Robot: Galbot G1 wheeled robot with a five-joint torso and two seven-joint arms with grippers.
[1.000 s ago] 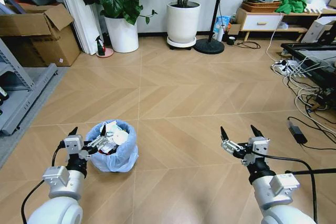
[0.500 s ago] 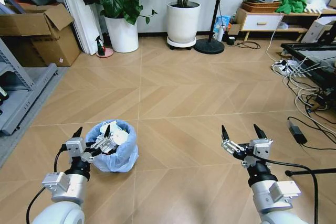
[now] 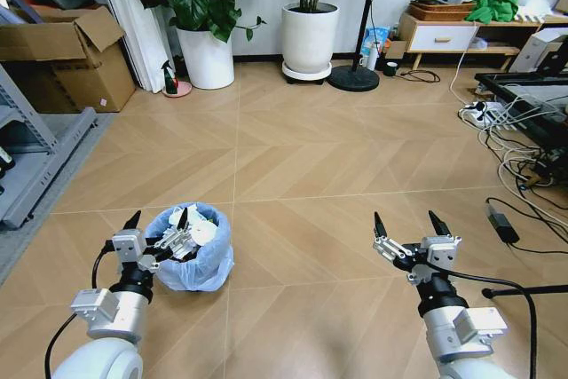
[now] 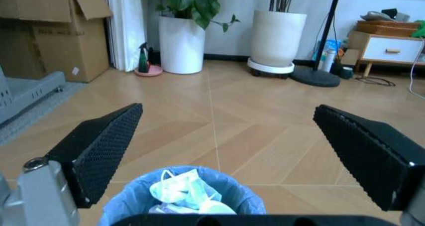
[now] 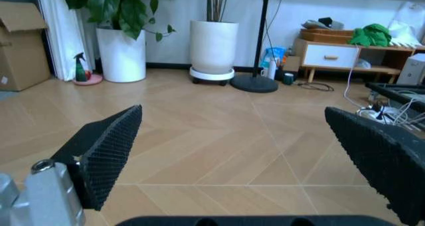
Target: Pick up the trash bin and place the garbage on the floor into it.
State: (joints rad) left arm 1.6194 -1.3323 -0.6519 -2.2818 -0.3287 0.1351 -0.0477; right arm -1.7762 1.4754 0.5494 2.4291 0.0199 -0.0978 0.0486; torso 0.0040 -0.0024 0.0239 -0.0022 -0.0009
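Left gripper [image 3: 158, 219] jaws spread wide, holding nothing, hovering just above the near rim of the trash bin [image 3: 202, 265]; against half a second ago it has barely moved, while a second ago it sat a bit lower and nearer the rim, so the arm seems to have lifted slightly and settled. Right gripper [image 3: 406, 223] also wide open and empty, parked over bare floor [image 3: 302, 157], well apart from the bin, almost unchanged. Floor looks free of litter and the bin already holds face masks, so task reads as near done. Bin: small, round, thin crinkly light-blue bag [image 4: 234, 187], crumpled light-blue and white face masks inside. Finger pads [image 4: 99, 149]: black, triangular, knurled. Floor: smooth chevron wood planks.
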